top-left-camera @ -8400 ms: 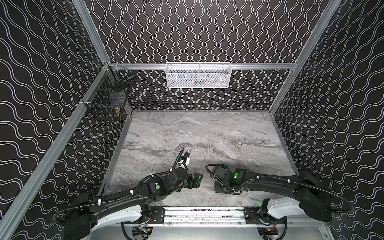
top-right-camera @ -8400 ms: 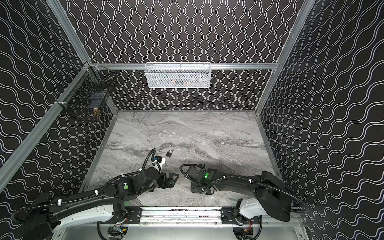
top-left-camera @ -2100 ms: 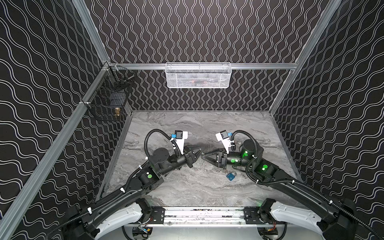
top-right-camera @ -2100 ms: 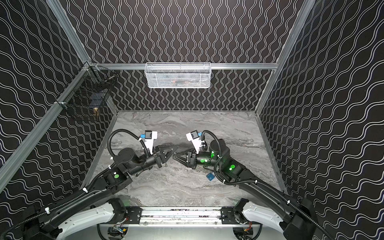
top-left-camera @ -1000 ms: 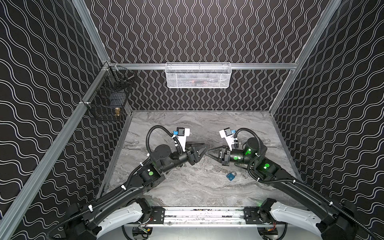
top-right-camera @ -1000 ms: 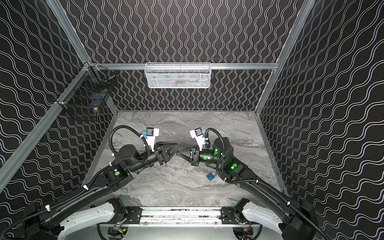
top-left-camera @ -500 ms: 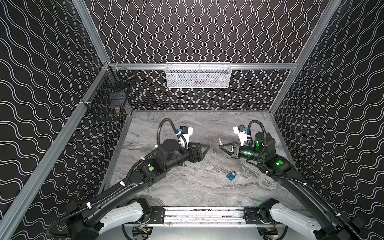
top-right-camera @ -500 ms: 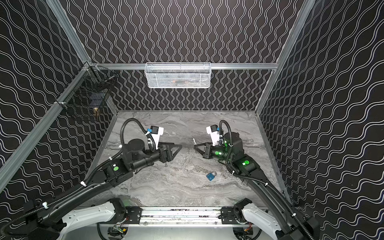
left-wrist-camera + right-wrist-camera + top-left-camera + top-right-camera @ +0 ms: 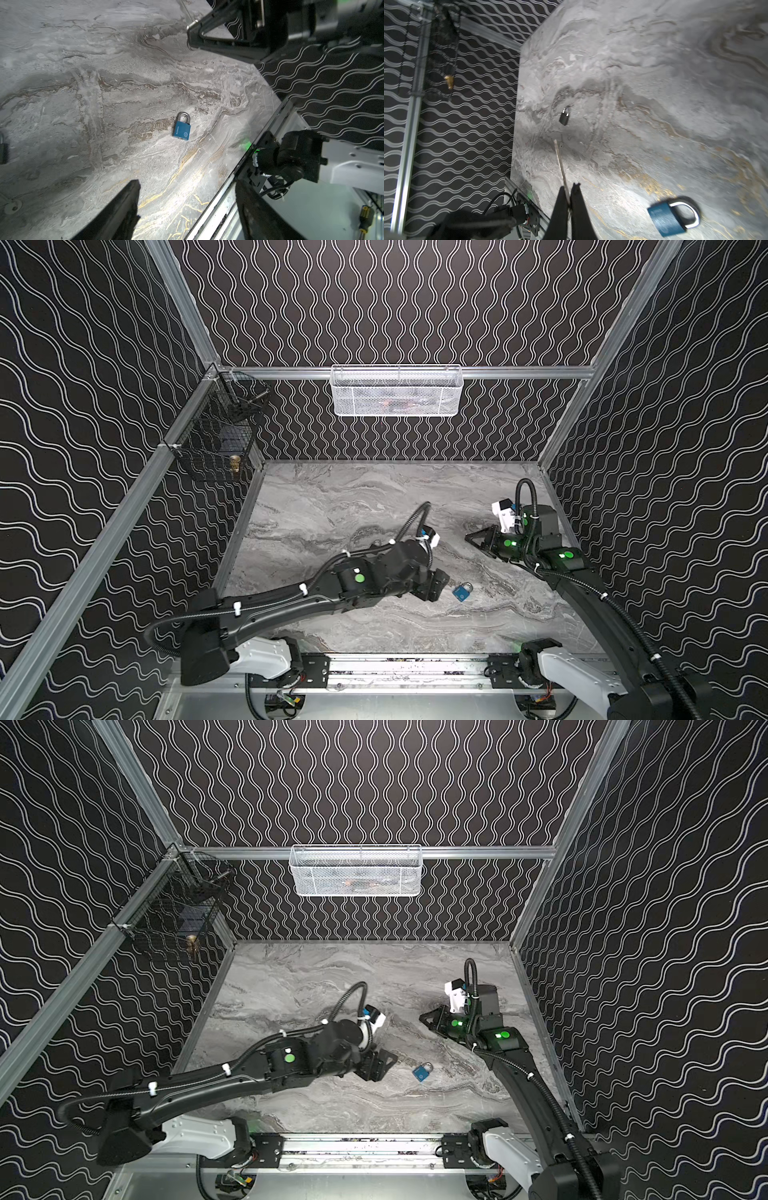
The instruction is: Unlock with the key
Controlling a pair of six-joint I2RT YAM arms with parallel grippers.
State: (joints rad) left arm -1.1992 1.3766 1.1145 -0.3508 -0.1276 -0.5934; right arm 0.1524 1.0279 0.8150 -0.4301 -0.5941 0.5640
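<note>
- Both top views: a grey marble table (image 9: 332,506) is boxed in on three sides by black walls (image 9: 83,406) with a wavy pattern. An aluminium rail (image 9: 395,668) runs along the front.
- A white mesh basket (image 9: 397,391) hangs on the back wall. A black wire basket (image 9: 216,439) sits in the back-left corner.
- The back half of the table is open floor, with the most room to move. The right arm sits close to the right wall.
- The blue padlock (image 9: 462,592) lies flat, right of centre in the front half. It is just beside the tip of the left gripper (image 9: 438,585), not touching.
- Its long axis runs diagonally: shackle toward back-right, body toward front-left.
- The right gripper (image 9: 468,536) is further back, apart from the lock, pointing left.
- Left wrist view: the left gripper's fingers (image 9: 124,207) are spread wide with nothing between them.
- The blue padlock (image 9: 182,129) lies ahead of them, shackle end away from the camera. The table's front edge and rail run near it.
- Right wrist view: the right gripper (image 9: 569,189) is pinched tight on the key (image 9: 560,160). The blade sticks straight out ahead, seen edge-on.
- The blue padlock (image 9: 672,218) is blurred, on the table beside the fingers.
- A dark padlock (image 9: 564,118) lies further out, a little left of the table's centre.
</note>
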